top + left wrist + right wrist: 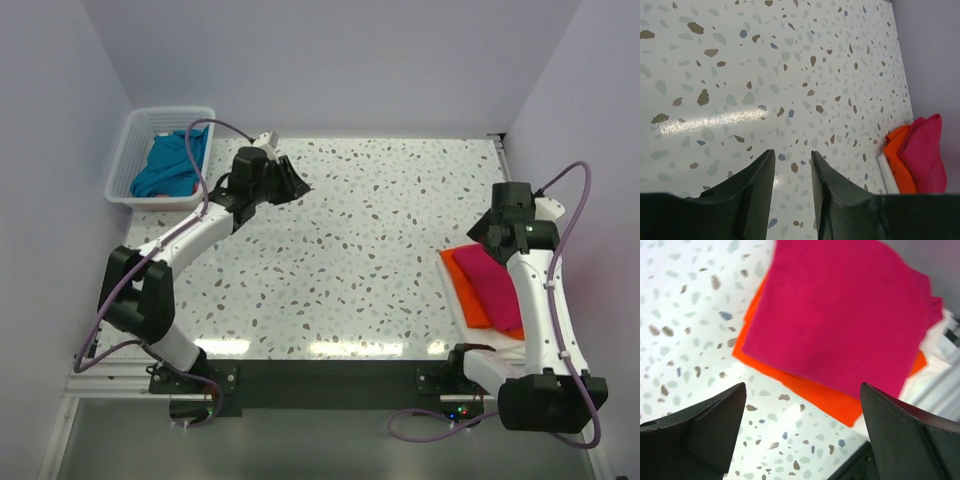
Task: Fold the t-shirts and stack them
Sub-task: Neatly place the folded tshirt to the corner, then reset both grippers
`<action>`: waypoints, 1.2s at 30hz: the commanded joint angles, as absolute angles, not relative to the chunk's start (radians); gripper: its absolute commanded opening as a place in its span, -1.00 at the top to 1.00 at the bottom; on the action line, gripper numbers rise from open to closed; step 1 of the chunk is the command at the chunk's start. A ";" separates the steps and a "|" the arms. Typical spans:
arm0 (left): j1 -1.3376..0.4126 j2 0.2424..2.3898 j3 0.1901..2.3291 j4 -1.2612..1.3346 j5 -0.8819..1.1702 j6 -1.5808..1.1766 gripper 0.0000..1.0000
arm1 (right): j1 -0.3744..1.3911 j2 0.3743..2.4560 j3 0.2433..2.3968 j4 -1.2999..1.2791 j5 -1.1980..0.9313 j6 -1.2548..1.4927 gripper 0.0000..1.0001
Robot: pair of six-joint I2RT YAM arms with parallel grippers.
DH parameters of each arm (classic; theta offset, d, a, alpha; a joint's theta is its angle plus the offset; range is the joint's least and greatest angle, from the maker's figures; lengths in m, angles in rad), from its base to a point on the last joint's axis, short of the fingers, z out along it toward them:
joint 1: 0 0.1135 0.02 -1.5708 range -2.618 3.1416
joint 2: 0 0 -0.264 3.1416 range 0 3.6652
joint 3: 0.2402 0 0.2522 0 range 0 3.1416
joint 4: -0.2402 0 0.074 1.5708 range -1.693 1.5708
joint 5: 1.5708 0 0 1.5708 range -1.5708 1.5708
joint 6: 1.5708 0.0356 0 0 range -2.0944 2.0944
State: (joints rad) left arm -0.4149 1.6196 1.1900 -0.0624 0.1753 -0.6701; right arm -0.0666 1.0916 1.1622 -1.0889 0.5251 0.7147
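A folded crimson-pink shirt (pixel 492 283) lies on a folded orange shirt (pixel 468 293) at the table's right edge; both show in the right wrist view, pink (pixel 840 315) over orange (pixel 830 400), and in the left wrist view (pixel 922 152). A teal-blue shirt (pixel 165 166) lies crumpled in the white basket (pixel 125 160) at the far left. My left gripper (pixel 298 186) hovers over bare table right of the basket, jaws a little apart and empty (pixel 792 160). My right gripper (pixel 480 232) is wide open and empty above the stack (pixel 802 390).
A white cloth or sheet (pixel 478 330) lies under the stack near the front right. Walls close the table on the left, back and right. The speckled tabletop (pixel 370 230) spans the middle.
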 commanded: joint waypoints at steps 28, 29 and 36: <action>-0.563 0.945 0.618 -0.124 -0.120 -0.586 0.07 | 0.666 0.988 0.853 -0.443 0.396 0.523 -0.97; -0.561 0.942 0.615 -0.121 -0.118 -0.592 0.07 | 0.666 0.985 0.851 -0.448 0.402 0.520 -0.97; -0.561 0.945 0.611 -0.104 -0.107 -0.597 0.06 | 0.666 0.971 0.828 -0.449 0.410 0.509 -0.98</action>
